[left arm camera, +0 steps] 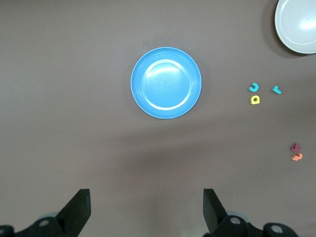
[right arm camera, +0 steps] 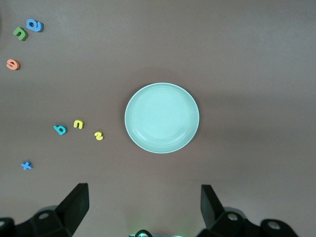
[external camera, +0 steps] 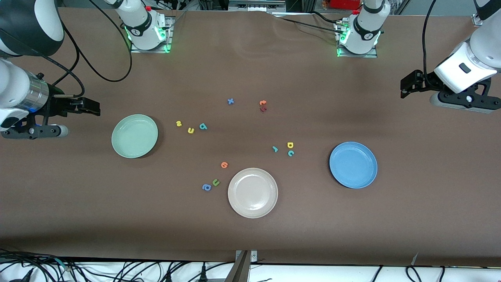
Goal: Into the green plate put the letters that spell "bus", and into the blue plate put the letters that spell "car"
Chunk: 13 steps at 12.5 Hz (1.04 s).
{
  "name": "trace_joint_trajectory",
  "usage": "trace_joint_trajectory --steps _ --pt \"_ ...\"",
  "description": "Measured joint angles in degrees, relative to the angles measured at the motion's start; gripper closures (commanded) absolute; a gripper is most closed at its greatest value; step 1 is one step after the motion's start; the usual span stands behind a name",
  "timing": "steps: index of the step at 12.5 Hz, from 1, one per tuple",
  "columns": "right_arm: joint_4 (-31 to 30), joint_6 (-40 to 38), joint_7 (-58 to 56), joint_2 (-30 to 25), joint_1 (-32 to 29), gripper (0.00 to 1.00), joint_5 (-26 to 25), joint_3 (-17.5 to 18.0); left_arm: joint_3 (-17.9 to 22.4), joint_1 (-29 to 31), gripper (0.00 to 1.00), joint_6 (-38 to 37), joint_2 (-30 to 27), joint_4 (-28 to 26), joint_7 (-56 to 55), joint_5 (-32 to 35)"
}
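The pale green plate [external camera: 134,136] [right arm camera: 162,117] is bare; beside it lie a yellow "s" [external camera: 179,123], a yellow "u" [external camera: 190,130] and a teal "b" [external camera: 202,126]. The blue plate [external camera: 353,165] [left arm camera: 166,82] is bare too, with a teal "r" [external camera: 275,149], a yellow "a" [external camera: 290,145] and a teal "c" [external camera: 291,153] on the cloth near it. My right gripper [external camera: 97,107] [right arm camera: 143,190] hangs open high over the right arm's end of the table. Over the left arm's end my left gripper [external camera: 404,88] [left arm camera: 145,195] hangs open, holding nothing.
A beige plate [external camera: 253,192] lies nearest the front camera. Near it are an orange letter [external camera: 224,165], an olive "u" [external camera: 215,182] and a blue "a" [external camera: 206,187]. A blue "x" [external camera: 230,101] and orange and dark red letters [external camera: 263,105] lie toward the bases.
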Motion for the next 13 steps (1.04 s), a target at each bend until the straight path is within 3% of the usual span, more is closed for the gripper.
trace_joint_trajectory --steps 8,13 --pt "0.0 0.0 0.0 0.0 0.0 0.00 0.0 0.0 -0.1 -0.2 0.00 -0.3 1.2 0.0 0.0 -0.3" --pt "-0.2 -0.1 0.1 0.1 0.1 0.00 0.0 0.0 -0.9 -2.3 0.00 3.4 9.5 -0.1 0.3 -6.5"
